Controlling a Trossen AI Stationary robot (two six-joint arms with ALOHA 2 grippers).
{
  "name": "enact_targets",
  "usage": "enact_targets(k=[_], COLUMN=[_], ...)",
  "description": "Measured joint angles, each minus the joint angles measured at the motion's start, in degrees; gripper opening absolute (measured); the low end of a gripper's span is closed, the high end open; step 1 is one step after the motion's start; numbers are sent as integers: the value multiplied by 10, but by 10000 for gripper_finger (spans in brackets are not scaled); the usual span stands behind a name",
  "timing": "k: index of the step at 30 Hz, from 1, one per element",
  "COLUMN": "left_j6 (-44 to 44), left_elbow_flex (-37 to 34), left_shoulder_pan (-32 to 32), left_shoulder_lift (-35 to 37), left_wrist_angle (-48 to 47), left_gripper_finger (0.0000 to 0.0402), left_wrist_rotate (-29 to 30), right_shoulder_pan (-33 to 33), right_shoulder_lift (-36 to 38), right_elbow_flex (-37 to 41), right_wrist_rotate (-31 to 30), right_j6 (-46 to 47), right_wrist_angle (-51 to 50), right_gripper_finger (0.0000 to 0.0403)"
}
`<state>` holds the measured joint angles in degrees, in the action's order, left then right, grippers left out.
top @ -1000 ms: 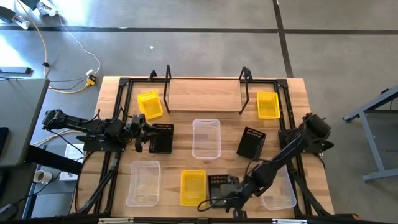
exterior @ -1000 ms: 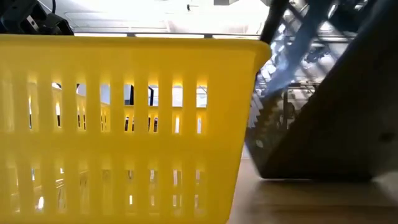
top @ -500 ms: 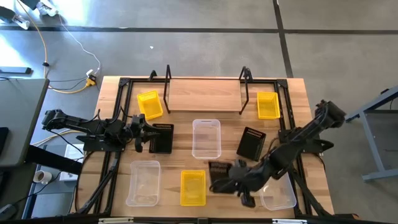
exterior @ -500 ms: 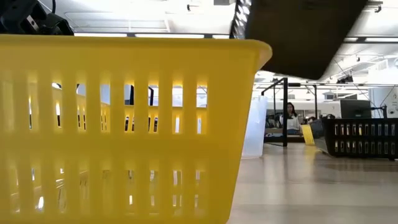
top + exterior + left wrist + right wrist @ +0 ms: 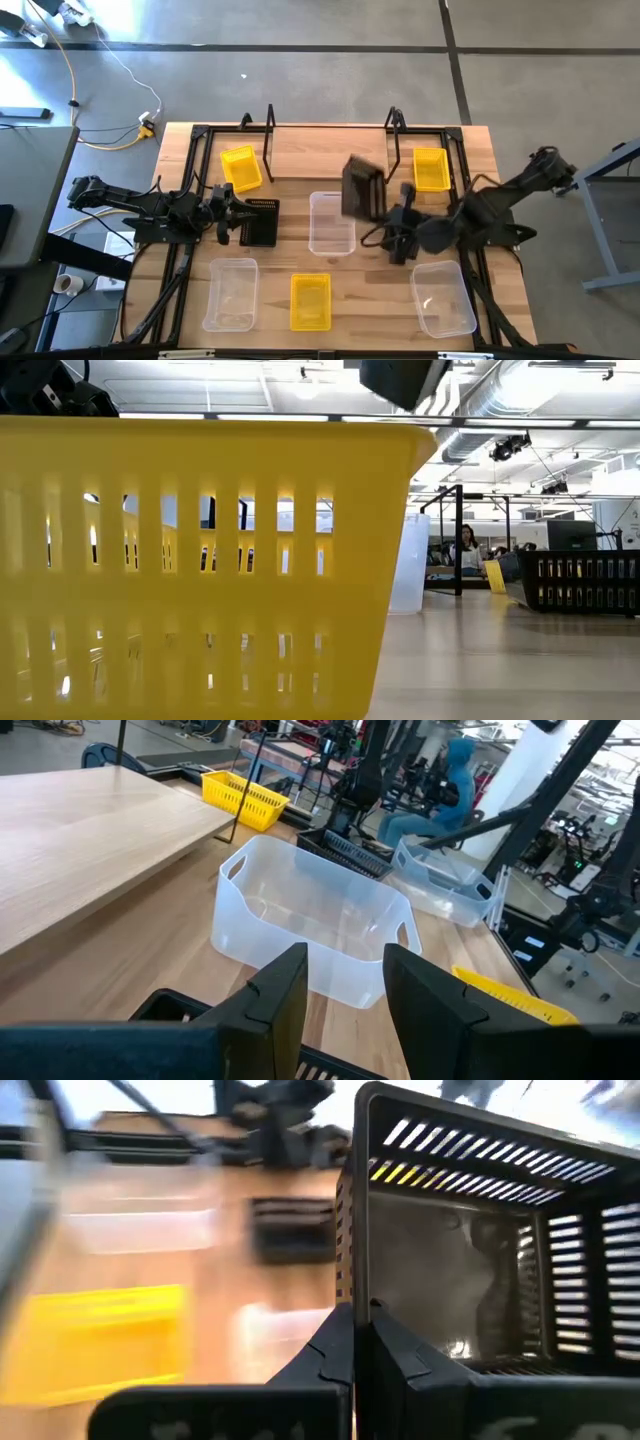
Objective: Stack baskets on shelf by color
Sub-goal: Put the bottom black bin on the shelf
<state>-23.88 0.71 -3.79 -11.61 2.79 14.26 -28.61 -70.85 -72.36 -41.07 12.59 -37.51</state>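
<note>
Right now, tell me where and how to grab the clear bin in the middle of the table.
Take the clear bin by one long side wall, coming straight down: it stands upright with its mouth open, the rim is thin enough to pinch, and both long sides are clear of neighbours. The left tool is the nearest free one.

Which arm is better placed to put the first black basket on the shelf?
The right. Its hand is shut on a black basket, lifted beside the shelf, which holds nothing yet. The left hand sits at another black basket on the table, farther off.
</note>
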Motion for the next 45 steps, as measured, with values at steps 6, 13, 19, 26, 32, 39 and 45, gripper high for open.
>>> enact_targets(k=[6,13,19,26,32,39,45], left_j6=[0,0,-1,0,0,0,0], left_elbow_flex=[0,0,0,0,0,0,0], left_shoulder_pan=[0,0,0,0,0,0,0], left_shoulder_lift=[0,0,0,0,0,0,0], left_wrist_angle=[0,0,0,0,1,1,1], left_gripper_finger=[125,125,125,125,125,125,125], left_wrist_rotate=[0,0,0,1,15,18,18], right_shoulder_pan=[58,157,260,343,387,421,443], right_shoulder_lift=[23,25,24,-1,-49,-107,-142], right_elbow_flex=[0,0,1,1,1,1,1], right_wrist_rotate=[-74,-34,70,167,207,263,285], right_j6=[-147,-244,-241,-278,-308,-329,-336], right_wrist_angle=[0,-32,-109,-110,-102,-38,-8], right_gripper_finger=[0,0,0,0,0,0,0])
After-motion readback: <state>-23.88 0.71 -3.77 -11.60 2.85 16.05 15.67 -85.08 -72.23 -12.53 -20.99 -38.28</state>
